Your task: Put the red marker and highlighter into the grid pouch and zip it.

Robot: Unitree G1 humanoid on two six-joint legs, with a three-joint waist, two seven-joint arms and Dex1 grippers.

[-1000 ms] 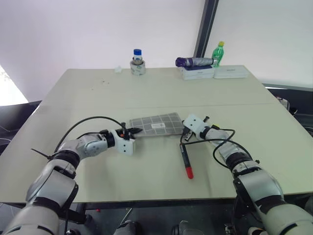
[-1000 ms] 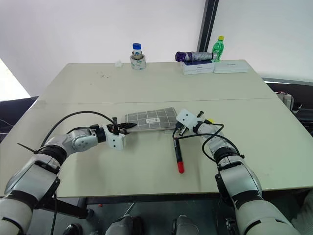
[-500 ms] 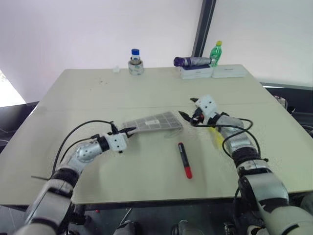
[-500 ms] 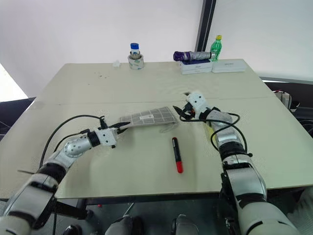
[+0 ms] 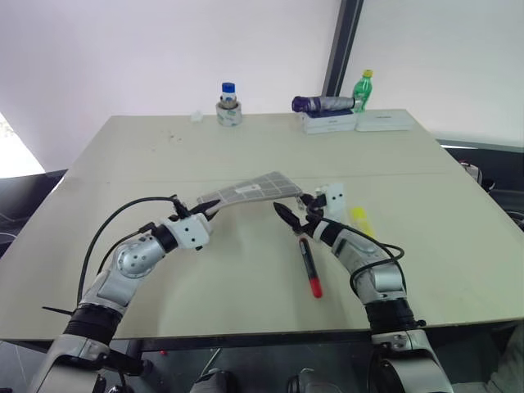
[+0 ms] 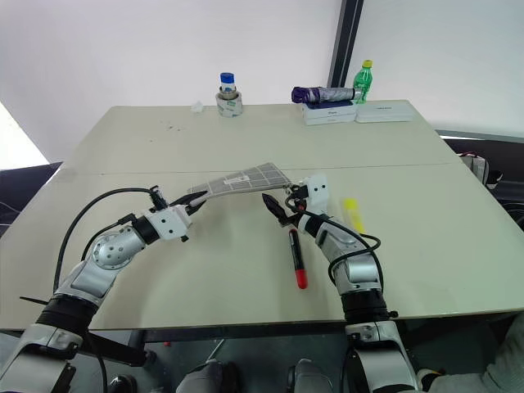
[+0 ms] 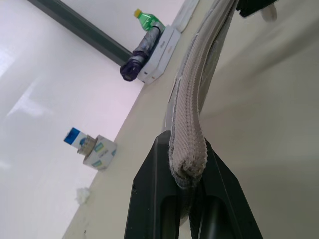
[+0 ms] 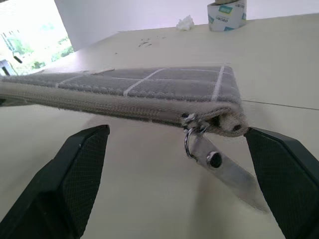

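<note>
Pinching the grid pouch (image 5: 250,189) aloft in my left gripper (image 5: 206,214).
My right gripper (image 8: 174,164) gapes wide, its zipper pull (image 8: 219,167) hanging untouched between the fingers.

A plain office or test room: bare white walls, a large pale table (image 5: 246,164), stray bottles (image 5: 363,88) and white boxes (image 5: 385,120) at its far edge.

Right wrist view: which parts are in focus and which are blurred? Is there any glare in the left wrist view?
Right wrist view: the pouch edge and zipper pull are sharp; the tape roll behind is softer. Left wrist view: the wall is washed out bright; the pouch edge between the fingers is slightly soft.
</note>
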